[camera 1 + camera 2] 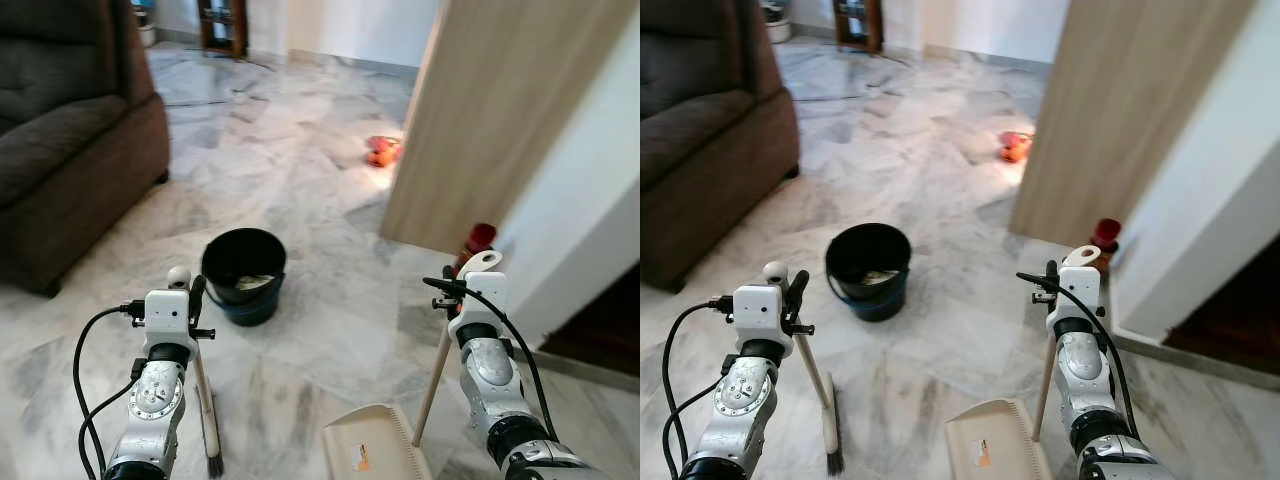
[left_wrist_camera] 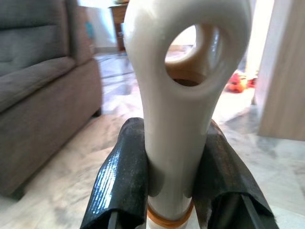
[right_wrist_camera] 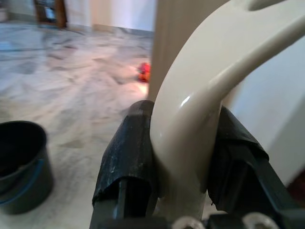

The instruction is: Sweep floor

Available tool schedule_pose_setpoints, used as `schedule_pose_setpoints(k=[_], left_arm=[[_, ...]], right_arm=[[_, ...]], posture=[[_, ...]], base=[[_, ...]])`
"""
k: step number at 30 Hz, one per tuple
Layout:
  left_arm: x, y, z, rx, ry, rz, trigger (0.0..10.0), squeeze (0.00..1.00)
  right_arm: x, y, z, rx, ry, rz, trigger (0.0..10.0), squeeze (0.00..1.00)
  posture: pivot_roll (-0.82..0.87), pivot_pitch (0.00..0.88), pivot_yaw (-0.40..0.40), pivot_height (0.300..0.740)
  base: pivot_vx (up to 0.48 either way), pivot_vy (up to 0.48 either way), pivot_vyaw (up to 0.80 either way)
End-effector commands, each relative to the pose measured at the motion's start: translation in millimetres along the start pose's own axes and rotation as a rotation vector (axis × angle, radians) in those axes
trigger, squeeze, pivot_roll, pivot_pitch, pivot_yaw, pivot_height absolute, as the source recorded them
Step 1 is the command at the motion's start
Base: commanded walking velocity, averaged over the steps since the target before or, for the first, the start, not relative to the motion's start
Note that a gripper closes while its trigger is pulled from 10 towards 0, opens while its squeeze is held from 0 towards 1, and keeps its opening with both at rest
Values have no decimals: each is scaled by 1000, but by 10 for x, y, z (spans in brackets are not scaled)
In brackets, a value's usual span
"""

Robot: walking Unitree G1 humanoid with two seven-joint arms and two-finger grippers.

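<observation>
Brown sofa [image 1: 60,130] at far left on marble floor [image 1: 300,180]. Left gripper [image 2: 171,191] pinching cream broom handle [image 2: 181,109], bristles [image 1: 213,462] down on floor. Black bucket [image 1: 243,275] ahead, between arms. Cream dustpan [image 1: 372,445] on floor, its handle [image 3: 190,119] clamped in right gripper [image 3: 183,181]. Wooden door [image 1: 500,110] rightward.

No readable text anywhere in view.

The dustpan [image 1: 375,445] on the floor carries a small orange and dark sticker, too small and blurred to make out any words. Nothing else, from the black bucket [image 1: 243,275] to the broom handles, shows lettering, numbers or a brand.
</observation>
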State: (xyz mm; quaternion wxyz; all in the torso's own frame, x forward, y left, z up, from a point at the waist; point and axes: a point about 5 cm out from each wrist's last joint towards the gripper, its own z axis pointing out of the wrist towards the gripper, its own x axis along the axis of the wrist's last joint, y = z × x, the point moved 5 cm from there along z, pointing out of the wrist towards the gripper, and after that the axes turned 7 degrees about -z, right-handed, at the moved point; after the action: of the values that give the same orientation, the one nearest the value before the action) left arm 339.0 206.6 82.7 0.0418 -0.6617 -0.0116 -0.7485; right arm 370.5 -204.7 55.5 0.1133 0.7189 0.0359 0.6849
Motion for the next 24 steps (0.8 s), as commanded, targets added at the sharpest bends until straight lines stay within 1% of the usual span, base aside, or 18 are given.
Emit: schedule_pose_setpoints(k=[1, 6, 8, 16, 17, 21, 24], left_arm=[[82, 20, 49, -14, 35, 12, 10000, 0], [55, 3, 46, -28, 22, 18, 10000, 0], [60, -1, 67, -36, 19, 23, 10000, 0], [69, 17, 118, -59, 11, 37, 10000, 0], [74, 22, 128, -66, 12, 48, 10000, 0], [87, 22, 149, -66, 14, 45, 10000, 0], [101, 23, 160, -67, 18, 40, 10000, 0]], right_arm=[[55, 29, 35, -12, 13, -2, 10000, 0], [72, 18, 28, -20, 25, -2, 10000, 0], [79, 27, 29, -30, 28, 0, 10000, 0], [74, 59, 23, -49, 28, 0, 10000, 0], [70, 65, 20, -53, 28, -1, 10000, 0], [64, 81, 18, -60, 25, -3, 10000, 0], [72, 89, 23, -63, 27, -3, 10000, 0]], posture=[[4, 0, -74, 740], [-40, 0, -34, 740], [-51, 0, -19, 740], [-70, 0, 10, 740], [-71, 0, 12, 740], [-65, 0, 12, 740], [-36, 0, 12, 740]], base=[[0, 0, -800], [0, 0, -800], [0, 0, -800], [0, 0, -800], [0, -412, -800], [0, -465, -800], [0, 0, -800]])
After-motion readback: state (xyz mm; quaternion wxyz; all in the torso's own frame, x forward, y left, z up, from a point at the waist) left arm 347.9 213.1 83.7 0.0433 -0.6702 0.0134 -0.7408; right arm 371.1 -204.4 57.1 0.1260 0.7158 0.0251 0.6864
